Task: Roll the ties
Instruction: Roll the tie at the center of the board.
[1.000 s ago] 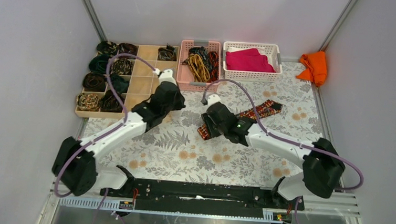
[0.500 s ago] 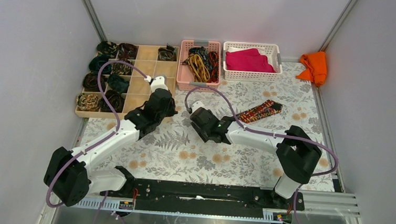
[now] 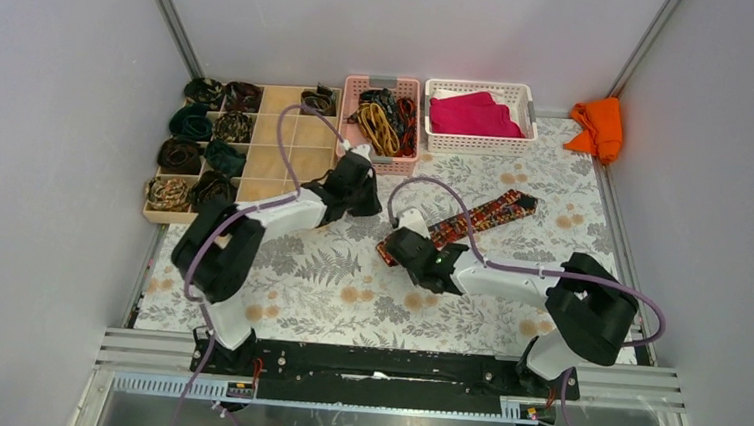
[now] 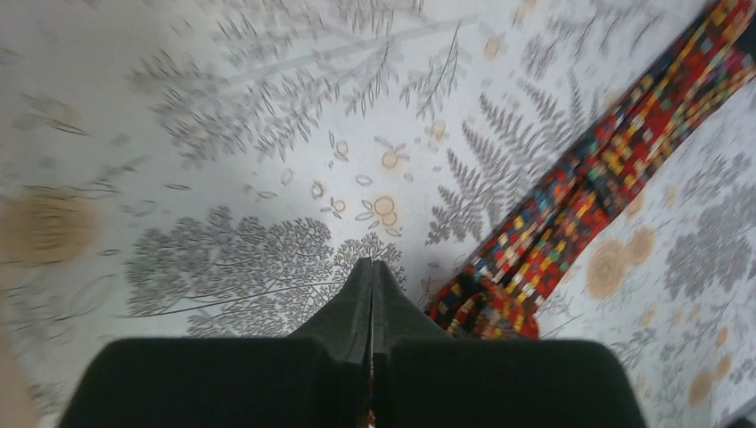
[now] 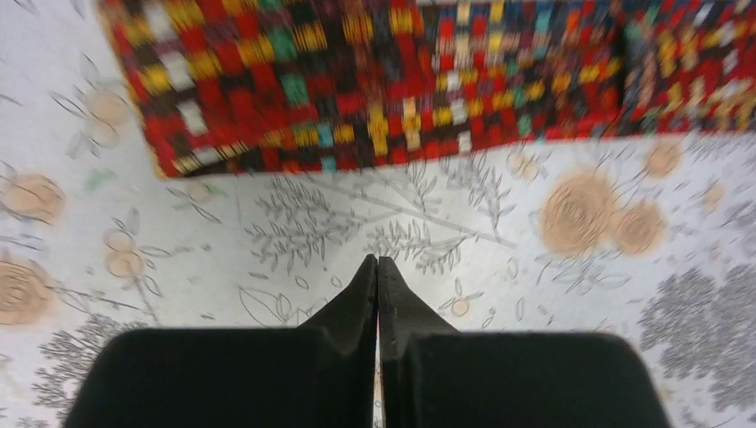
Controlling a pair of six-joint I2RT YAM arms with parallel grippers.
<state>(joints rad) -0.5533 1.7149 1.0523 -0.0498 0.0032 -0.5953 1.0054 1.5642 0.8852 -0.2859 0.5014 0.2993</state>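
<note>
Two grippers, both pressed fully shut, neither with anything between its fingers. Left gripper [image 4: 371,264]: fingers meet in a thin seam, tips just over the table [image 3: 347,301] with its fern-print cover. The red-orange patterned tie [image 4: 579,187] runs along its right side, and the bunched near end sits just beside the finger bodies; contact cannot be told. Right gripper [image 5: 377,260]: also tip to tip, pointing at the tie's broad end, which lies flat across the top of its wrist view with a strip of bare cover between cloth and fingertips. From above, the tie lies on a diagonal from mid-table up toward the right, its lower end partly hidden under the right arm's wrist; the left arm reaches in from the left, its wrist just in front of the pink basket [image 3: 344,110]. Open room: the near half of the table and the strip along the right side. The back edge is crowded. The wooden divided tray [image 3: 281,101] at far left holds rolled ties [image 3: 204,126] in its left-hand cells, with the middle cells bare. The pink basket holds loose ties [image 3: 385,118] in a tangle. Beside it stands a white basket [image 3: 478,146] with a magenta cloth [image 3: 470,114], and an orange cloth [image 3: 598,126] sits in the far right corner. Purple cables loop above both forearms.
</note>
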